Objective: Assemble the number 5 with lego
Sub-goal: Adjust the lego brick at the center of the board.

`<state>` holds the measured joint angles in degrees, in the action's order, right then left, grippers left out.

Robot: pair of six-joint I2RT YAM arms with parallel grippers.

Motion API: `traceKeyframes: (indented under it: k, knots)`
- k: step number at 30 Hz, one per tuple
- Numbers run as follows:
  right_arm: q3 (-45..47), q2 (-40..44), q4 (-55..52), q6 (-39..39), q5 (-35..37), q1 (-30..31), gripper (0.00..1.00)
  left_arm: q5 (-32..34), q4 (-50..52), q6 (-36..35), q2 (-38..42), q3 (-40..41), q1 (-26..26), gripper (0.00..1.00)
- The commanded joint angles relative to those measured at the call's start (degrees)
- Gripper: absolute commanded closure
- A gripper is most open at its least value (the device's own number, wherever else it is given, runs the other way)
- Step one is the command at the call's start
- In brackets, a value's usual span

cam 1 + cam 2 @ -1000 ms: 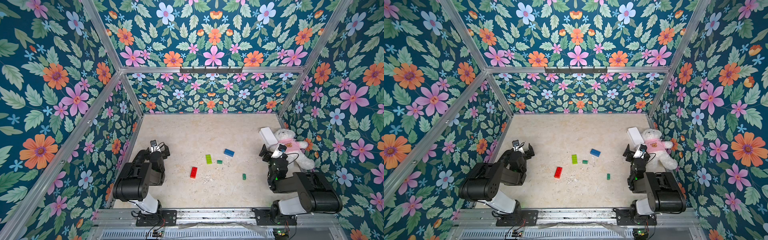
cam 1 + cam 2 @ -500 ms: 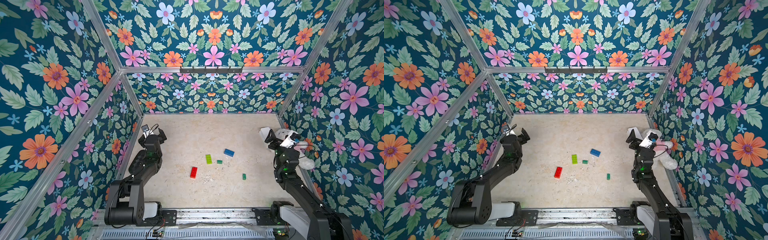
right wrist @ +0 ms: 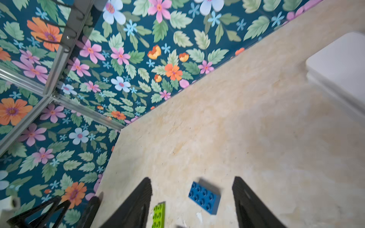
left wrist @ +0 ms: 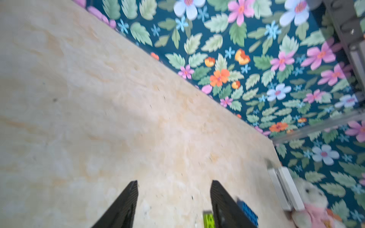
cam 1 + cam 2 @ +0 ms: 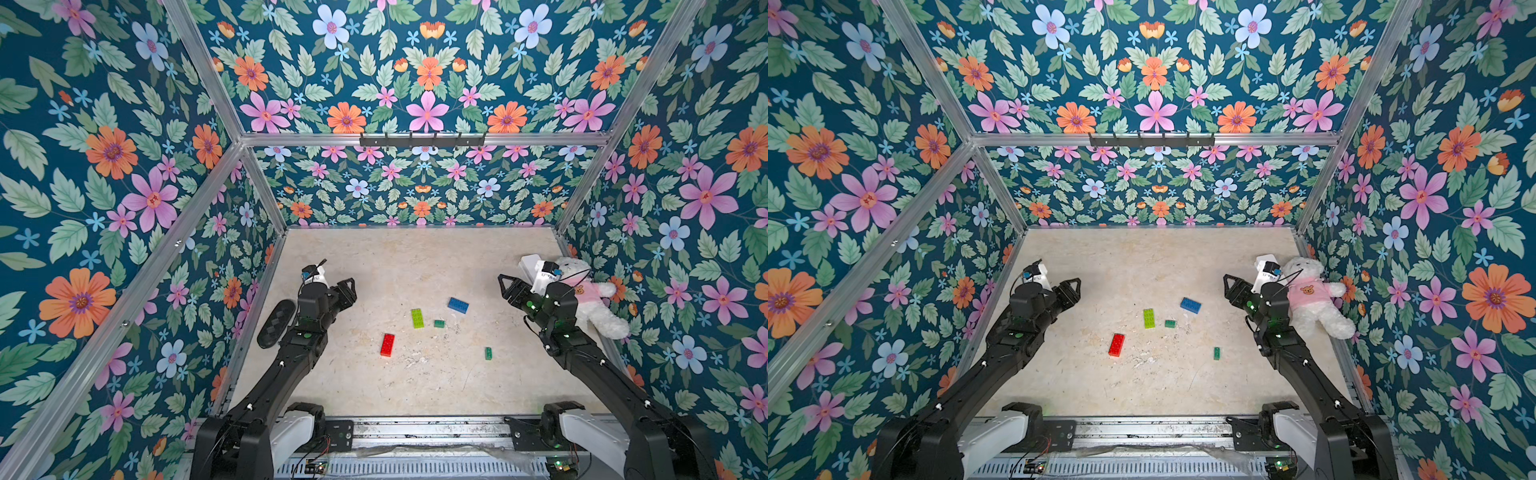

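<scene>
Red brick (image 5: 387, 345) in both top views, blue brick (image 3: 204, 197) also in wrist views

Left arm (image 5: 293, 357): unfolded and stretched out, brought nearer the blue brick (image 5: 458, 304).
Right arm (image 5: 582, 355): unfolded likewise, swung toward the blue brick.

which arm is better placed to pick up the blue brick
Right, most likely. The blue brick lies close to the right gripper, lined up ahead of its open jaws in the right wrist view; the left gripper is farther away.
</scene>
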<state>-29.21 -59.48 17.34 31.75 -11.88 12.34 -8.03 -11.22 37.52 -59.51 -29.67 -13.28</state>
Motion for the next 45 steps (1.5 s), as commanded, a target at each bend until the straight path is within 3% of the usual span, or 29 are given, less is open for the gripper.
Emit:
traceKeyframes:
  k: [1, 6, 9, 19, 36, 39, 45]
  knots:
    - [-0.2, 0.23, -8.54, 1.28, 3.67, 4.42, 0.35, -6.15, 4.46, 1.92, -0.28, 2.39, -3.3, 0.4]
    - [-0.09, 0.89, -15.22, 2.53, 10.37, 12.37, 0.35, -8.8, -0.72, 4.58, -2.23, 6.63, -7.58, 0.35]
    - [-0.32, 0.91, -19.53, 3.45, 11.79, 14.17, 0.36, -10.23, -3.86, 5.54, -4.61, 7.52, -9.5, 0.34]
    - [4.54, 6.52, -22.86, 5.64, 13.1, 16.0, 0.38, -11.56, -12.33, 8.64, -16.49, 7.24, -15.52, 0.34]
    - [4.1, 3.03, -33.26, 6.56, 17.28, 18.25, 0.45, -12.05, -15.71, 9.49, -26.33, 1.14, -26.47, 0.38]
    - [3.0, 2.28, -36.76, 7.13, 19.63, 18.9, 0.46, -11.17, -14.28, 9.61, -24.66, 0.92, -26.91, 0.37]
    - [0.82, -0.37, -40.61, 7.36, 22.31, 20.22, 0.52, -0.79, 1.02, 7.9, -10.43, 2.14, -26.88, 0.36]
